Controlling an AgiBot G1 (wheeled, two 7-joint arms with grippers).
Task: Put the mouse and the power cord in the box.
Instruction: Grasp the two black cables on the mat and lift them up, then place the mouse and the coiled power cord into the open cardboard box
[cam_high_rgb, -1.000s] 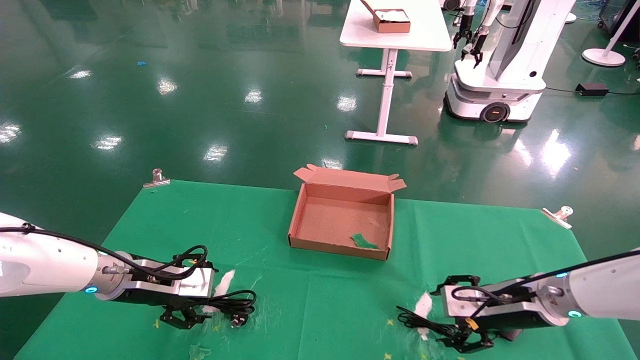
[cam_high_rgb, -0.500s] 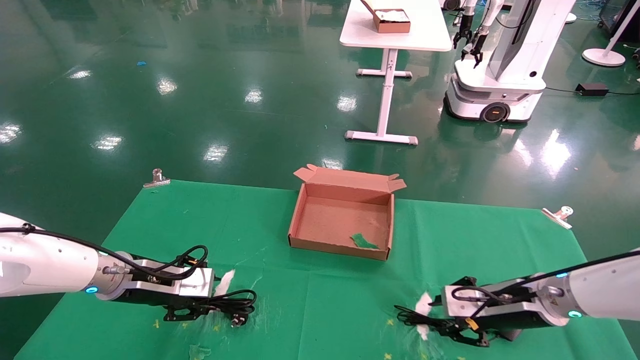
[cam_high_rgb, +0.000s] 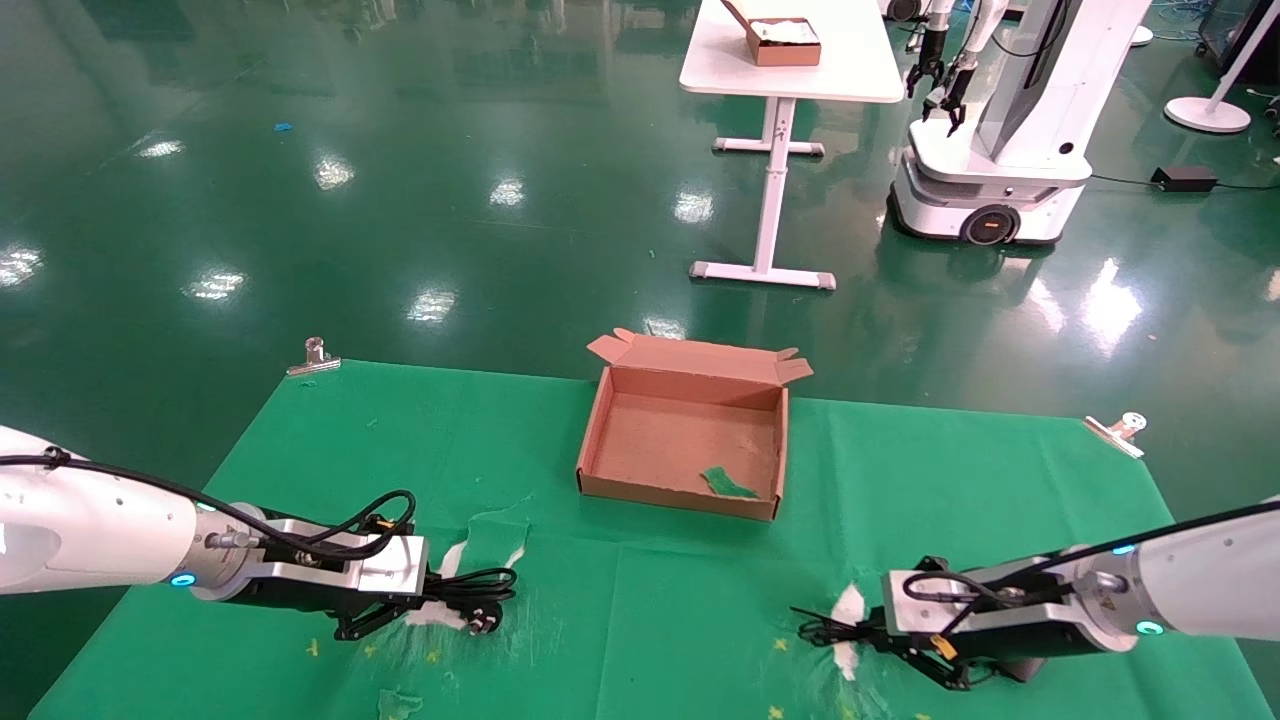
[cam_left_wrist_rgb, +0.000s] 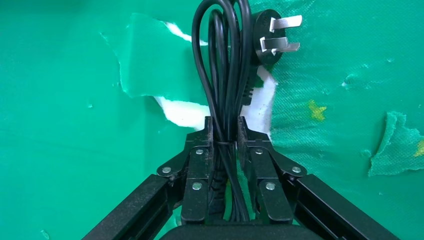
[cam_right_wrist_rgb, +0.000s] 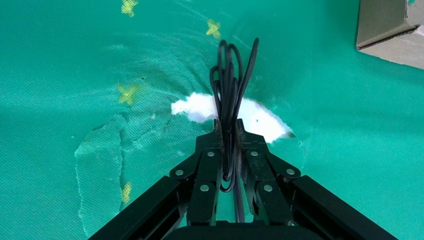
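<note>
The power cord (cam_left_wrist_rgb: 225, 75) is a thick black looped bundle whose pronged plug (cam_left_wrist_rgb: 272, 37) rests on the green cloth. My left gripper (cam_left_wrist_rgb: 223, 127) is shut on the bundle at its tie, at the table's front left (cam_high_rgb: 425, 600). My right gripper (cam_right_wrist_rgb: 227, 127) is shut on the mouse's thin looped cable (cam_right_wrist_rgb: 230, 75), at the front right (cam_high_rgb: 880, 640). The mouse body is hidden, perhaps under the right wrist. The box (cam_high_rgb: 680, 497) stands open at the table's middle back, with a green scrap (cam_high_rgb: 728, 485) on its floor. It is well beyond both grippers.
The green cloth is torn, with white patches showing by each gripper (cam_high_rgb: 450, 555) (cam_high_rgb: 848, 605). Metal clips (cam_high_rgb: 313, 358) (cam_high_rgb: 1118, 430) hold its far corners. Beyond the table stand a white table with a smaller box (cam_high_rgb: 785, 42) and another robot (cam_high_rgb: 1000, 130).
Both grippers have gone from open over their bundles to shut on them. The left one closed nearly in place, and a flap of torn cloth lifted beside it.
</note>
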